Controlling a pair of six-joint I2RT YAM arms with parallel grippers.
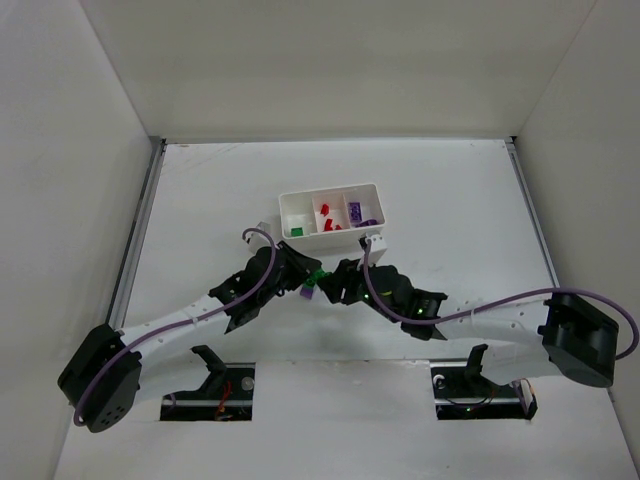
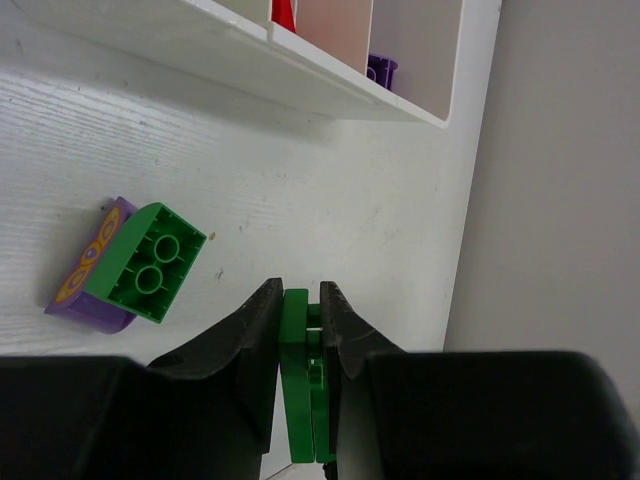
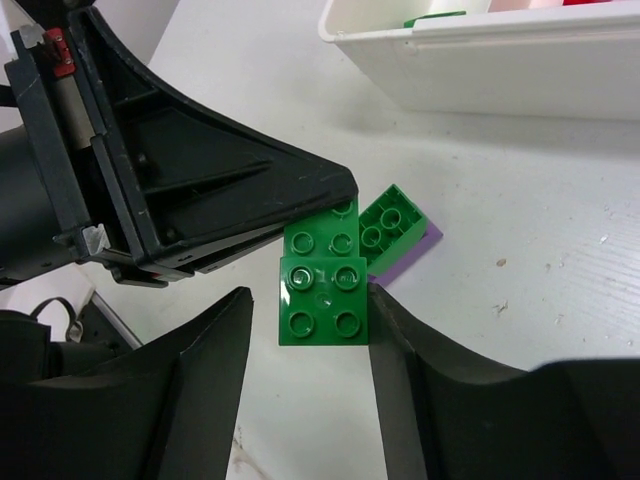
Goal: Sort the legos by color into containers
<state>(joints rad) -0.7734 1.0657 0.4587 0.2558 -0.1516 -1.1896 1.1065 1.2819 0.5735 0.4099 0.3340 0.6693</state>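
Note:
My left gripper (image 2: 300, 300) is shut on two green legos (image 2: 297, 380) pressed flat together, held above the table. In the right wrist view the same green legos (image 3: 322, 300) sit between my right gripper's (image 3: 308, 295) open jaws; its right finger (image 3: 395, 350) is at the brick's edge and the left finger stands apart. Another green lego (image 2: 145, 262) lies on a purple lego (image 2: 85, 285) on the table. The white tray (image 1: 330, 238) holds a green piece (image 1: 296, 231) in its left compartment, red ones (image 1: 326, 215) in the middle and purple ones (image 1: 355, 211) on the right.
Both grippers meet just in front of the tray (image 3: 480, 55), the left gripper (image 1: 300, 270) and the right gripper (image 1: 335, 285) close together. The green-on-purple pair (image 3: 397, 225) lies right beside them. White walls enclose the table (image 1: 450, 200).

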